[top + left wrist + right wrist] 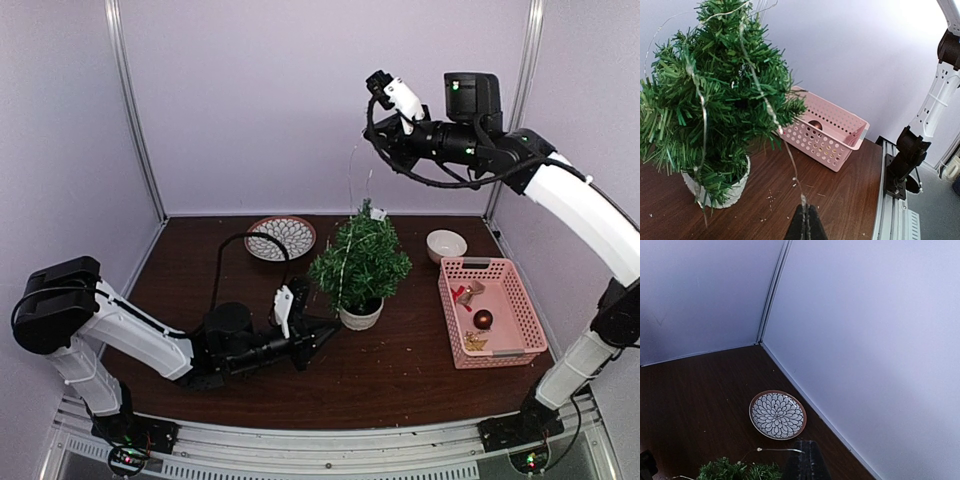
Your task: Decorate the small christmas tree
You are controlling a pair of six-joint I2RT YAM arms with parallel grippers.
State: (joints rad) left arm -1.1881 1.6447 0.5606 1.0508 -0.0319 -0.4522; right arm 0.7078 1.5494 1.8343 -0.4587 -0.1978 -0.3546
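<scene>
the small bushy dark-green christmas tree (360,262) stands upright in its white round pot (361,316) near the middle of the dark wooden bench (400,370), between the patterned plate (281,238) and the pink perforated plastic basket (492,310). a thin silvery wire string (771,112) is draped down through its branches. my left fingers (804,210) are pinched narrow on the wire's low end, well above the bench in front of the tree. my right fingers (801,445) are pinched on the other end, high above the treetop. i judge the tree light and top-heavy, with soft, springy needles that catch the wire. a hard pull could tip it or drag it across the bench. the pot looks rigid, so that is where i'd steady it. the wire is fine and slippery, likely to kink, so i'd keep it slack.
</scene>
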